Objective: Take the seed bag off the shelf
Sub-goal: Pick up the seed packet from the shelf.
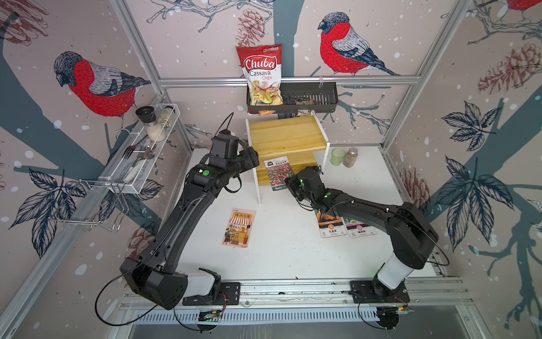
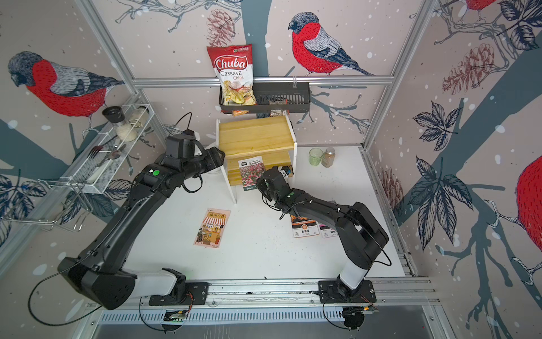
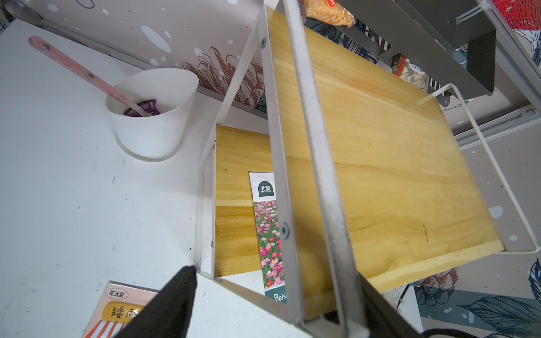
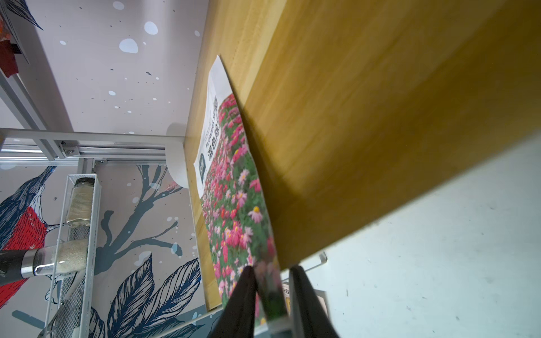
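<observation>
Yellow wood, 2 boards on 1 shelf (image 1: 286, 138). 1 seed bag (image 1: 278, 173) on lower board, near end between narrowed right claw (image 4: 271, 269) fingers; firm hold impossible to tell. Left claw (image 3: 276, 275) wide, astride shelf frame. 3 other packets (image 1: 239, 227) behind both claws on surface (image 1: 293, 258).

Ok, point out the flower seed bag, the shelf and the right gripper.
flower seed bag (image 1: 277, 175): in a top view, on its flower picture.
shelf (image 1: 286, 135): in a top view, on its upper wooden board.
right gripper (image 4: 272, 270): right wrist view, midway between its fingertips, at the bag's edge.
</observation>
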Robot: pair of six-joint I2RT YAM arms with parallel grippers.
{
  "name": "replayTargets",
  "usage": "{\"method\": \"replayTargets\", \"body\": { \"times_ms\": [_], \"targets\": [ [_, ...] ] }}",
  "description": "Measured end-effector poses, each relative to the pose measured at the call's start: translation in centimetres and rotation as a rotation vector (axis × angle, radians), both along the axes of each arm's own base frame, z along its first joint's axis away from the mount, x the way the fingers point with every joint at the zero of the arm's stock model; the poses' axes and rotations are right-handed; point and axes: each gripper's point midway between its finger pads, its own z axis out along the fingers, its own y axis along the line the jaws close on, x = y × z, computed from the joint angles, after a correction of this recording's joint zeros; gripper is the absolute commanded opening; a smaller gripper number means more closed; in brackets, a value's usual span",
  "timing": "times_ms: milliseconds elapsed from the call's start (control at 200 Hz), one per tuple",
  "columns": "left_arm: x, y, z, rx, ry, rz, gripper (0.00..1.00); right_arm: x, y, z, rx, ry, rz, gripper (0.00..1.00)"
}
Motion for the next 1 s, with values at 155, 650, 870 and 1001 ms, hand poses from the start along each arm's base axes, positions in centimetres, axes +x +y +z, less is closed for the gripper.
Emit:
{"method": "replayTargets", "body": {
  "times_ms": [155,650,870,1001],
  "targets": [
    [0.0,0.0,0.0,0.0,0.0,0.0,0.79,-0.2,0.0,0.4,0.004,-0.002,0.005,0.13],
    [0.0,0.0,0.0,0.0,0.0,0.0,0.79,-0.6,-0.4,2.6,0.039,-0.039,0.006,0.0],
    [-0.2,0.1,0.1,0.0,0.001,0.0,0.79,-1.1,-0.3,4.3,0.071,-0.077,0.033,0.0],
    [-0.4,0.1,0.1,0.001,0.003,0.0,0.79,-2.6,-0.6,5.1,0.114,-0.084,0.046,0.0]
  ]
}}
